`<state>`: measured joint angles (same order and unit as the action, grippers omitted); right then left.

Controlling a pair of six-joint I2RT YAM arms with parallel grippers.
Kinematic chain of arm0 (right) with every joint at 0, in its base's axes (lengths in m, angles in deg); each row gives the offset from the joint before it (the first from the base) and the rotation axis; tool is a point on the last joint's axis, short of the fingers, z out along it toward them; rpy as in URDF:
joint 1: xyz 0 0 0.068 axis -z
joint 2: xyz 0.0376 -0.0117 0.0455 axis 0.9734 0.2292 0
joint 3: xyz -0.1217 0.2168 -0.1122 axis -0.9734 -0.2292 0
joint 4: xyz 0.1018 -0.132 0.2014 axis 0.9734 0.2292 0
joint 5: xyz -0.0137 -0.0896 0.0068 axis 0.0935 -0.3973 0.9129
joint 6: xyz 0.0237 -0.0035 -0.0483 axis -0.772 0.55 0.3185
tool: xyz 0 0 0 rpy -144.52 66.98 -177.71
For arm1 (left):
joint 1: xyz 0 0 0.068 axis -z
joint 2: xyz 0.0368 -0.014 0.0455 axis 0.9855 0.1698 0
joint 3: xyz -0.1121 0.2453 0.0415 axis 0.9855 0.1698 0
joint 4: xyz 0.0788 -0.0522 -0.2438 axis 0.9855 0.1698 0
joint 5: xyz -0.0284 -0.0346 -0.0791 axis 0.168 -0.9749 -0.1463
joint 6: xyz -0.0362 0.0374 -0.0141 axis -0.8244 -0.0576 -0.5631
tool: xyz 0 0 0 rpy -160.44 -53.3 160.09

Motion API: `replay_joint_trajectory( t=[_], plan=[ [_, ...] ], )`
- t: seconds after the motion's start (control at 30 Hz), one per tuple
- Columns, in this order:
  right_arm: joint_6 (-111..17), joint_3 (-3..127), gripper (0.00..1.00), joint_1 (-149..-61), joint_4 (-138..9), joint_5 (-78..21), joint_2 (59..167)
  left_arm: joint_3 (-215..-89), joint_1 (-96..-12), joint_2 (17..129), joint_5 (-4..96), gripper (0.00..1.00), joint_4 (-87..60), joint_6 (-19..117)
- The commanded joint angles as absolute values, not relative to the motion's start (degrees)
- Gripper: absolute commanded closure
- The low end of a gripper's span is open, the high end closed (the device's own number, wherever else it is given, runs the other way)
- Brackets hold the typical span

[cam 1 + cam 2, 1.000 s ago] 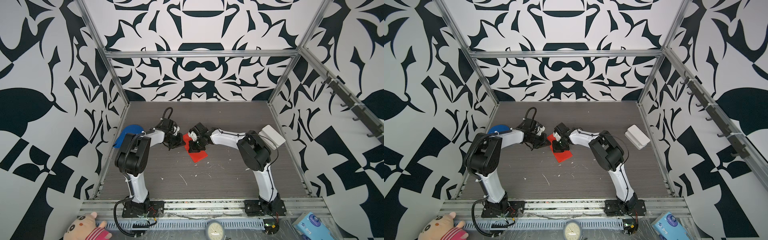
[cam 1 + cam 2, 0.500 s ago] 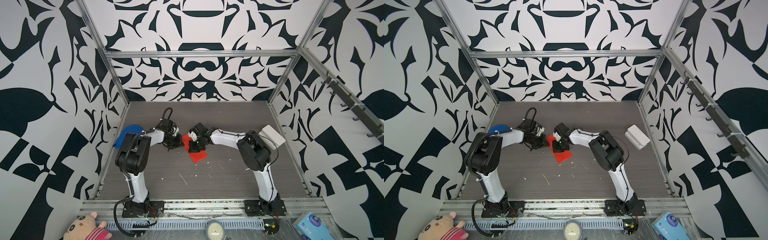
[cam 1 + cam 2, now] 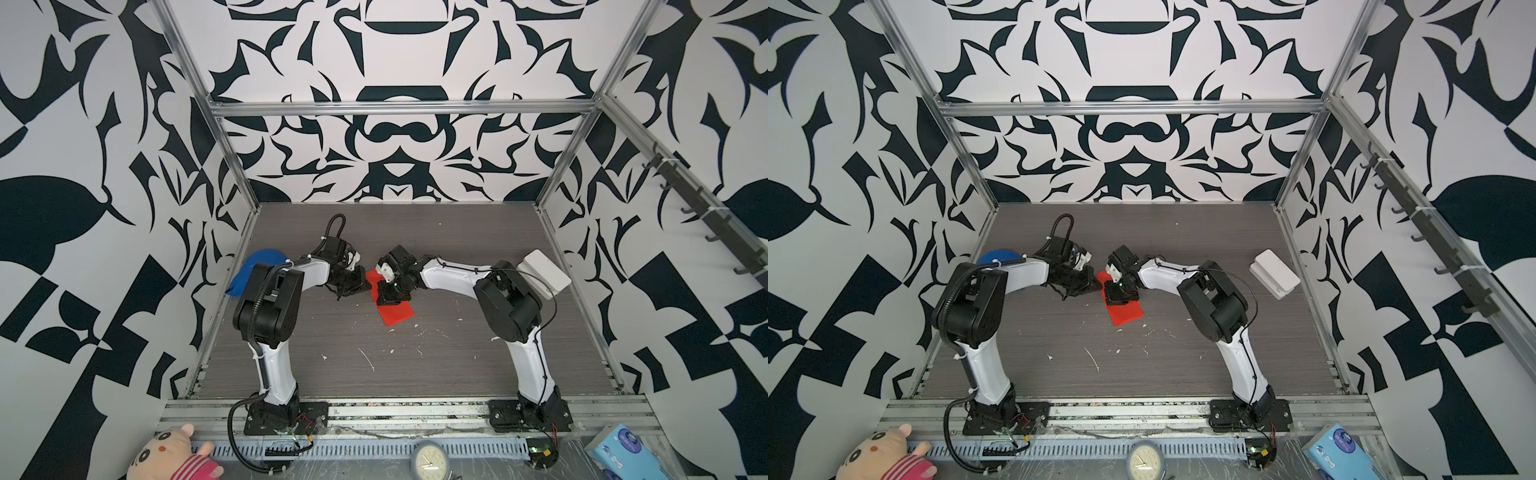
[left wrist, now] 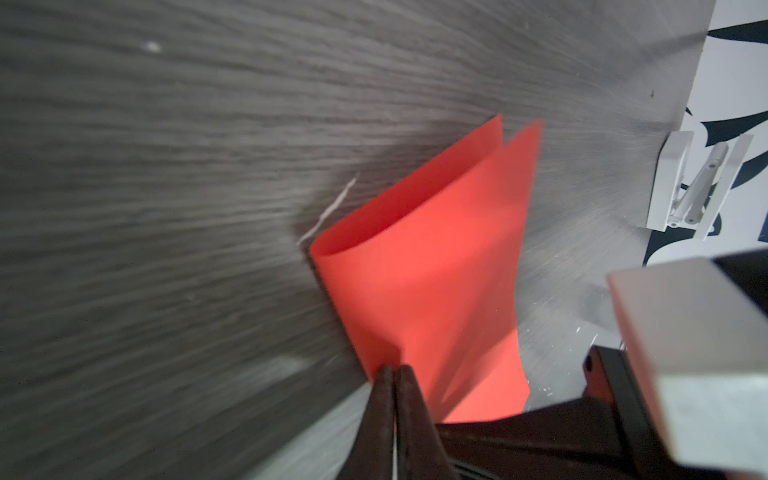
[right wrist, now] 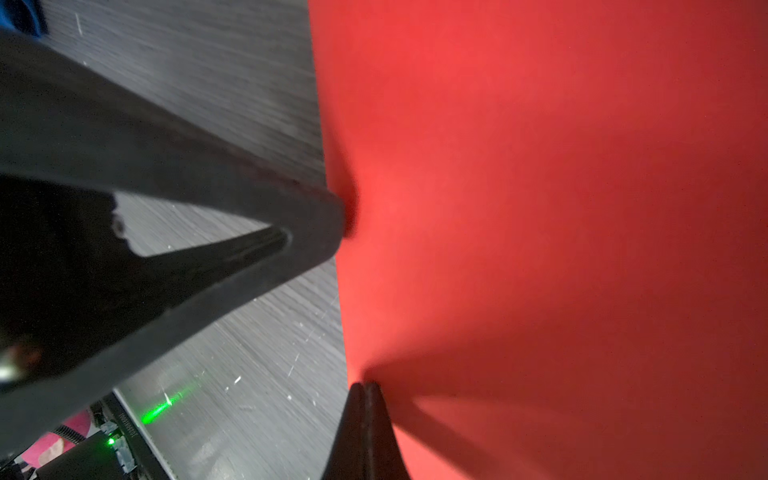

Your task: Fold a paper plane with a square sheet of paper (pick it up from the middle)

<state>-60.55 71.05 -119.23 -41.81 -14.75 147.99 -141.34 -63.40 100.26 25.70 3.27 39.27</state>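
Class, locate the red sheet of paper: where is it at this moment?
In both top views the red sheet of paper lies near the middle of the table, its far end pinched between the left end effector and the right end effector.

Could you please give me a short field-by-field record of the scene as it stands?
Paper: red square sheet of paper, doubled over, fold rounded, not creased flat
Left end effector: shut on the sheet's edge
Right end effector: shut on the sheet's edge
Surface: dark wood-grain table
Bystanders: white box, blue cloth, both apart from the sheet
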Motion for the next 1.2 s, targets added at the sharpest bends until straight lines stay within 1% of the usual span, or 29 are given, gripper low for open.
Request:
replay_joint_trajectory(
  t=[0.0,0.33,0.57,0.73,0.93,1.17],
  plan=[
    [-59.5,71.2,1.0,-119.1,-38.0,-17.4,149.3,-142.4,-63.9,101.6,26.6,0.92,4.2,39.4],
    [-59.0,70.5,1.0,-119.2,-37.2,-18.1,149.2,-142.7,-65.5,102.1,28.2,0.92,4.9,39.9],
    [-58.7,69.6,1.0,-119.2,-36.9,-18.5,149.1,-145.4,-67.3,103.7,27.7,0.92,6.1,41.4],
    [-58.7,69.5,1.0,-119.1,-37.0,-18.6,149.1,-146.4,-67.6,102.9,26.0,0.92,6.0,41.7],
    [-58.7,69.5,1.0,-119.1,-37.0,-18.6,149.1,-141.2,-67.4,97.4,21.9,0.91,1.3,40.4],
    [-58.7,69.1,1.0,-119.2,-37.1,-18.7,149.1,-142.5,-66.1,99.7,21.1,0.91,1.3,40.4]
  ],
)
